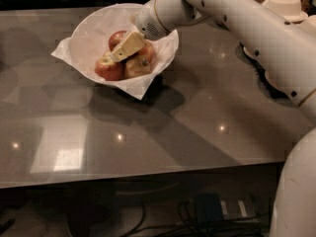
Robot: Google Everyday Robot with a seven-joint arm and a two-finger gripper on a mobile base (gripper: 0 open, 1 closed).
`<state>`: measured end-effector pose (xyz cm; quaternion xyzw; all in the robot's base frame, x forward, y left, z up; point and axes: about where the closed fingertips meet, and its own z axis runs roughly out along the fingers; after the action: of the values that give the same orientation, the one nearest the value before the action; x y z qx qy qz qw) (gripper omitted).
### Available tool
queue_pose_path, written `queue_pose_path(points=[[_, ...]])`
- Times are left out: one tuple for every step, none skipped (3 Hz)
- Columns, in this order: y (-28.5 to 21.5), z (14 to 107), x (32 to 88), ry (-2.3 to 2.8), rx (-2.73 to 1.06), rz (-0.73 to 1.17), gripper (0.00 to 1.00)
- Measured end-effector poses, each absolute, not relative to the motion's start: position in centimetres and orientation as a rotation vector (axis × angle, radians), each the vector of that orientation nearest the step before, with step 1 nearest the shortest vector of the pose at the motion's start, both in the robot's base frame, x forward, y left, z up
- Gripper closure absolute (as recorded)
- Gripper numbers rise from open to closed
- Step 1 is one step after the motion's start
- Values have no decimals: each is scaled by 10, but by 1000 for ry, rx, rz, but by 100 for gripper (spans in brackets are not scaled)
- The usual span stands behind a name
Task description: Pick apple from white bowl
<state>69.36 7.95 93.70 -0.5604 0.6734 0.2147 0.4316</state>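
The white bowl (89,31), lined with white paper, stands at the back left of the grey table. Several apples lie in it. The reddest apple (115,37) is at the back; no sticker shows on it. A red one with a paler top (108,69) is at the front left. A yellower one (137,67) is at the front right, with another red one (148,52) behind it. My gripper (118,55) reaches in from the right and points down-left. It lies over the middle of the pile, between the back apple and the front ones, and hides part of them.
My white arm (237,19) spans the back right of the table (163,127). A pale stack of dishes (284,5) stands at the far right corner, with a dark round object (256,70) beneath the arm. The table's front edge runs along the bottom; cables lie below it.
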Motion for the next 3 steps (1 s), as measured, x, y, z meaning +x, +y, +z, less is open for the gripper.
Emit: queue_pose_path(points=[[79,931,696,1693,-1367,542,21],[79,925,696,1705,-1347,551,21],[79,922,695,1713,-1336,558,40]])
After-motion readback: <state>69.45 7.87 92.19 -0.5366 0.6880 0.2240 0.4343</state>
